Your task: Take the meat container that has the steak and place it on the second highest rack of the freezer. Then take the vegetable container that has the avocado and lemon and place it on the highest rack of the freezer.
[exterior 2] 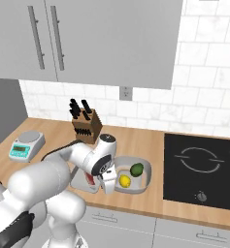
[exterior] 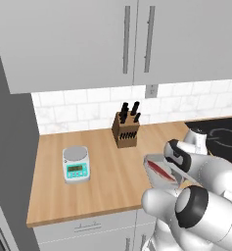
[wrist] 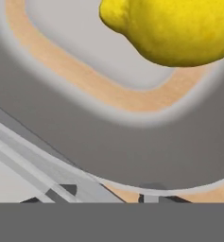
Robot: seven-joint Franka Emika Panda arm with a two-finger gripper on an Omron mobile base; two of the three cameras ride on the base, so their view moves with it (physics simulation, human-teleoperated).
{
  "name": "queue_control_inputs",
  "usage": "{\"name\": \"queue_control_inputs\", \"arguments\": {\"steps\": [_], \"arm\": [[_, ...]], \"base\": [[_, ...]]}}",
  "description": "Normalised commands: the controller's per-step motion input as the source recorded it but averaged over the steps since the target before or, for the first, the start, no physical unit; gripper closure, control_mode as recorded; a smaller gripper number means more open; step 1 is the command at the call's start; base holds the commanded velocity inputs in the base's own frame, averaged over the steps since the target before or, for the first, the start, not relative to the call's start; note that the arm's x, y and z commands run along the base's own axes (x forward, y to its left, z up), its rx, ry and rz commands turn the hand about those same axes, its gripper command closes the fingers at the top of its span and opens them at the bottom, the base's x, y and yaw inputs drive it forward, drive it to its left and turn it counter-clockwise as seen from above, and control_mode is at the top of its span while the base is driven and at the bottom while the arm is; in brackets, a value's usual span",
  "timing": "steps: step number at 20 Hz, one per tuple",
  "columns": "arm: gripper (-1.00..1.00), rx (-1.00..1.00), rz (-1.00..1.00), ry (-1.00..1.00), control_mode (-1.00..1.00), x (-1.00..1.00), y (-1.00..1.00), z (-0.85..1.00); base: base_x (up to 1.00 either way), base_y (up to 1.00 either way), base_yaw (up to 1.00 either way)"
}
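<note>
Gripper [exterior 2: 108, 186] low over wooden desk [exterior: 107, 181], between grey rectangular meat container with red steak [exterior: 160, 171] and grey vegetable container [exterior 2: 144, 180] holding yellow lemon [exterior 2: 124, 181], green avocado [exterior 2: 137, 169]. Containers side by side. Fingers mostly hidden; spread cannot be judged.

The counter [exterior: 103, 181] is warm light wood. On it, the meat container [exterior: 154, 166] is pale grey with a red steak [exterior: 161, 170] inside; the vegetable container [exterior 2: 144, 181] is the same grey, holding a bright yellow lemon [exterior 2: 125, 181] and a dark green avocado [exterior 2: 137, 169]. The scale [exterior: 76, 164] is grey with a teal face, the knife block [exterior: 126, 130] brown with black handles, the cooktop [exterior 2: 204, 169] black, the wall tiles [exterior 2: 204, 104] white.
</note>
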Motion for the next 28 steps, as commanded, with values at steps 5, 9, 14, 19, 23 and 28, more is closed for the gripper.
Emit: {"name": "queue_control_inputs", "arguments": {"steps": [5, 9, 14, 19, 23, 28], "arm": [[1.0, 0.0, 0.0, 0.02, -1.0, 0.08, 0.02, 0.03], [1.0, 0.01, 0.0, 0.0, -1.0, -0.02, 0.07, 0.46], [1.0, 0.01, 0.02, -0.02, -1.0, -0.15, 0.0, 0.7], [1.0, 0.06, 0.16, -0.05, -1.0, 0.0, 0.01, 0.59], [1.0, 0.06, 0.29, -0.08, -1.0, 0.02, 0.17, 0.3], [1.0, 0.05, 0.31, -0.08, -1.0, 0.0, 0.17, 0.28]], "base": [[0.0, 0.0, 0.0], [0.0, 0.0, 0.0], [0.0, 0.0, 0.0], [0.0, 0.0, 0.0], [0.0, 0.0, 0.0], [0.0, 0.0, 0.0]]}}
